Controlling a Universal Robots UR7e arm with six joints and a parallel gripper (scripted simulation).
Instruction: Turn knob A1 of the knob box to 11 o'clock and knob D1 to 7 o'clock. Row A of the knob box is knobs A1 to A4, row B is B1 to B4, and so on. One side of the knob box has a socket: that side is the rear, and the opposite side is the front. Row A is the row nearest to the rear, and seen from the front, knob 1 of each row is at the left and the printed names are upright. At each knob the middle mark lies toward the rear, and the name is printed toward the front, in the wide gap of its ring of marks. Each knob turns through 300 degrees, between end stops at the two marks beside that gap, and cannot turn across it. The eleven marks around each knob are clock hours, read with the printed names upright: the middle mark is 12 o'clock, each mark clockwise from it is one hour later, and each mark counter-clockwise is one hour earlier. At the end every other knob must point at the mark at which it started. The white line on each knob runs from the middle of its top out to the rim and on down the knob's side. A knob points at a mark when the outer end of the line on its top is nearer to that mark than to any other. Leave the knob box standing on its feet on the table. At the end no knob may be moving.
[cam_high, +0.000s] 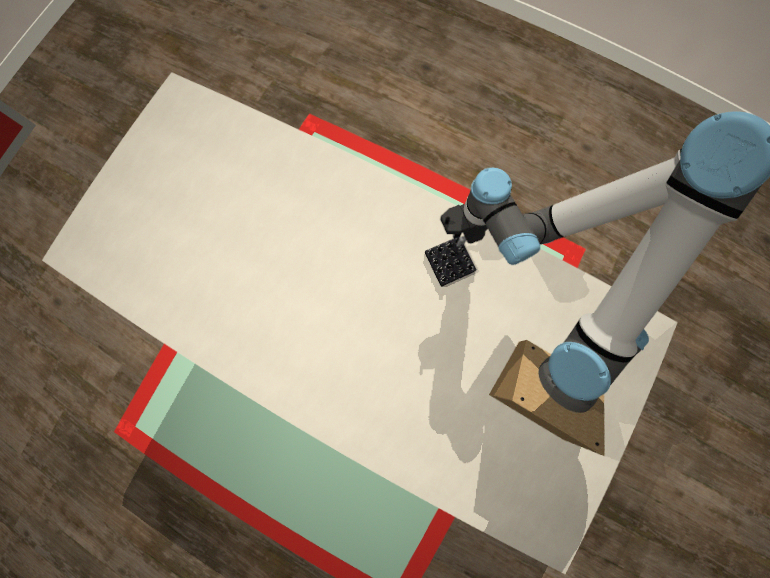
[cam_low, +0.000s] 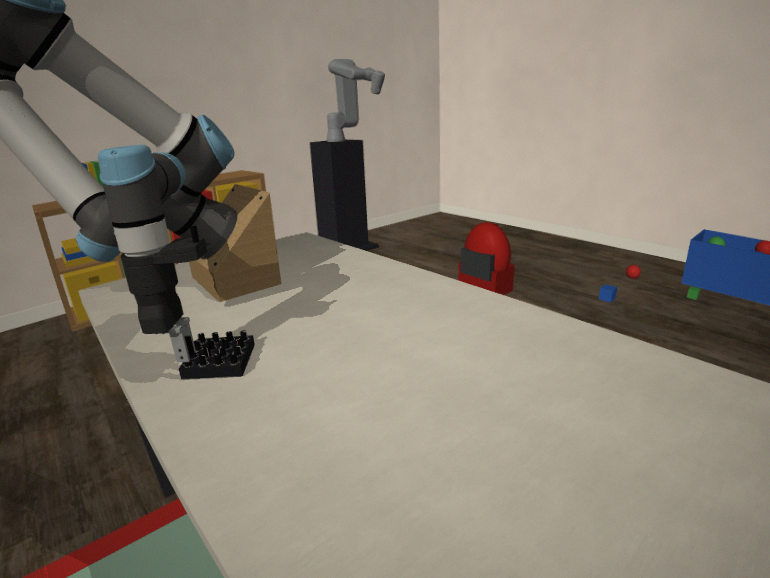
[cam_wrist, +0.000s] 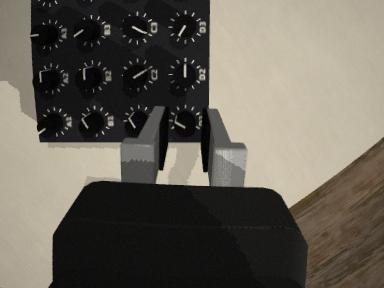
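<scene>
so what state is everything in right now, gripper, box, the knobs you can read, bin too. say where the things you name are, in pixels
gripper (cam_high: 461, 241) (cam_low: 186, 359) (cam_wrist: 185, 127): part open, fingers either side of D1
box (cam_high: 450, 262) (cam_low: 211, 372) (cam_wrist: 114, 136): standing on the table
A1 (cam_wrist: 52, 124): about 11 o'clock
D1 (cam_wrist: 186, 125): near 1 o'clock, not at 7
D2 (cam_wrist: 185, 76): 3 o'clock
C2 (cam_wrist: 135, 77): about 5 o'clock
D3 (cam_wrist: 185, 27): about 10 o'clock
bin (cam_low: 724, 271): open top, balls inside
</scene>
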